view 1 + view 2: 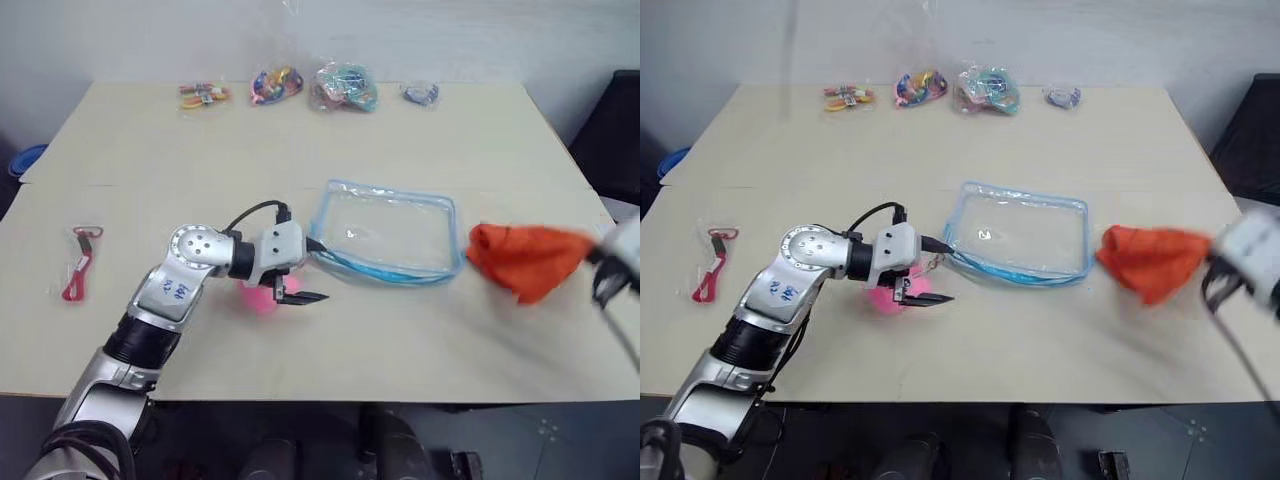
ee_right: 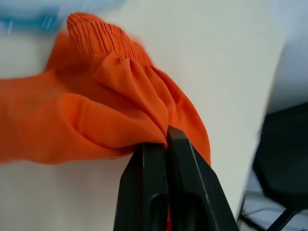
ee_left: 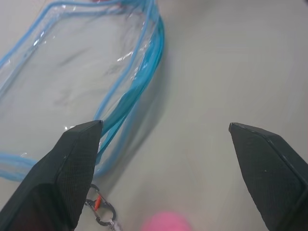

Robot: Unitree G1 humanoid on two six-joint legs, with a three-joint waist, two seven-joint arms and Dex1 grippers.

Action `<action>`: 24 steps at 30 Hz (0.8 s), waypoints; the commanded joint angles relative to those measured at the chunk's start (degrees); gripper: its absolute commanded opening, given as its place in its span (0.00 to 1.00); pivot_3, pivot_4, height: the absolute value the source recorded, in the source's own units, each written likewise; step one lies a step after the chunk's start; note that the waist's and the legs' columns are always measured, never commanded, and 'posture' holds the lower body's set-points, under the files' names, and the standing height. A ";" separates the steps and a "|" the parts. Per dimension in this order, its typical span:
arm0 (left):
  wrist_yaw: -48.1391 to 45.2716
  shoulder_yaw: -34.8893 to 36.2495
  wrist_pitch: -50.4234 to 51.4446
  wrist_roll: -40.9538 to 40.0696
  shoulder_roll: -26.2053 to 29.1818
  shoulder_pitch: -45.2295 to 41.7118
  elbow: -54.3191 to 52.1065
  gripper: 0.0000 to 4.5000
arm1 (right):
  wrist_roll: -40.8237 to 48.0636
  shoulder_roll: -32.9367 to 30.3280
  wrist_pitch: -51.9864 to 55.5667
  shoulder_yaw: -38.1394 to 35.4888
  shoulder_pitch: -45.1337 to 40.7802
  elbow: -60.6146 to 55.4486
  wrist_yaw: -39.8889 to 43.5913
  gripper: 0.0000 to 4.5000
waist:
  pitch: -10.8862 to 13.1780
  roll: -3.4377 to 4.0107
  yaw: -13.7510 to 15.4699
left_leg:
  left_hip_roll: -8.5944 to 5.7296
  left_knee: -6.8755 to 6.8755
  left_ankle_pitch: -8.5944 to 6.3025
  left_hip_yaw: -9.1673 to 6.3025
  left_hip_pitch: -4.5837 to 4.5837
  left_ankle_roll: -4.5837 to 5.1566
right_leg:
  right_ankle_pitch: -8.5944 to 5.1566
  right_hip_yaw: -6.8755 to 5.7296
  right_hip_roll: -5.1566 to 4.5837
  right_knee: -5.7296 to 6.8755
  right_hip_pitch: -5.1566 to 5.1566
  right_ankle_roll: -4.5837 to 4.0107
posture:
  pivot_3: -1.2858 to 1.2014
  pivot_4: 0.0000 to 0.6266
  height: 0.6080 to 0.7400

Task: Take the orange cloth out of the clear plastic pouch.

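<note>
The clear plastic pouch point(image 1: 390, 232) with light blue trim lies flat and empty at the table's middle. The orange cloth point(image 1: 525, 258) hangs bunched just right of the pouch, outside it, with my right gripper point(image 2: 163, 140) shut on one fold. In the left eye view the right gripper point(image 1: 610, 268) shows blurred near the table's right edge. My left gripper point(image 1: 300, 292) stands open beside the pouch's left corner, its fingers point(image 3: 82, 159) wide apart with nothing between them. The pouch's zipper edge point(image 3: 130, 96) lies just ahead of it.
A pink plush heart point(image 1: 262, 297) lies under the left wrist. A red clip in a small bag point(image 1: 80, 262) sits at the left. Several small bags of colourful items point(image 1: 345, 88) line the far edge. A dark chair point(image 1: 615, 130) stands off the right side.
</note>
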 commanded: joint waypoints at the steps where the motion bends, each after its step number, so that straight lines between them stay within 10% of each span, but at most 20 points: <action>1: -2.79 2.23 -0.69 -3.54 0.46 -1.57 -3.63 0.99 | -4.94 1.07 -9.81 -0.78 2.05 2.13 -7.31 0.00 | 0.01 0.31 -0.37 | -0.04 0.00 0.00 0.15 -0.01 0.01 | 0.04 0.10 -0.03 -0.01 0.06 0.07 | 0.52 0.24 1.00; 8: -6.13 4.00 2.47 -7.82 1.43 -2.69 -4.97 0.99 | -8.17 -0.82 -20.96 -0.18 3.69 6.95 -11.06 0.00 | -0.01 0.38 -1.65 | 0.20 -0.17 0.04 0.17 0.23 -0.13 | 0.01 0.15 0.17 -0.02 0.35 -0.03 | 0.52 0.24 1.00; 16: -9.52 7.39 8.44 -13.76 3.12 -6.24 -2.75 1.00 | 1.38 0.14 -15.49 -6.63 8.59 1.01 -4.67 0.54 | -0.02 0.39 -1.03 | 0.15 -0.13 0.05 0.06 0.16 -0.11 | 0.01 0.10 0.12 -0.06 0.37 -0.03 | 0.52 0.24 1.00; 21: -13.51 9.86 8.72 -15.64 5.67 -9.43 3.45 1.00 | 18.41 4.29 4.28 -23.84 17.53 -9.30 1.71 0.94 | -0.01 0.40 -0.25 | 0.18 -0.14 0.05 0.05 0.16 -0.11 | 0.01 0.07 0.17 -0.11 0.40 -0.04 | 0.52 0.24 1.00; 24: -16.26 10.50 7.84 -15.89 6.38 -11.98 7.76 1.00 | 29.11 6.88 15.85 -36.12 24.46 -12.79 5.99 0.99 | -0.01 0.40 0.28 | 0.16 -0.14 0.04 -0.07 0.14 -0.10 | 0.01 0.00 0.18 -0.17 0.46 -0.04 | 0.52 0.24 1.00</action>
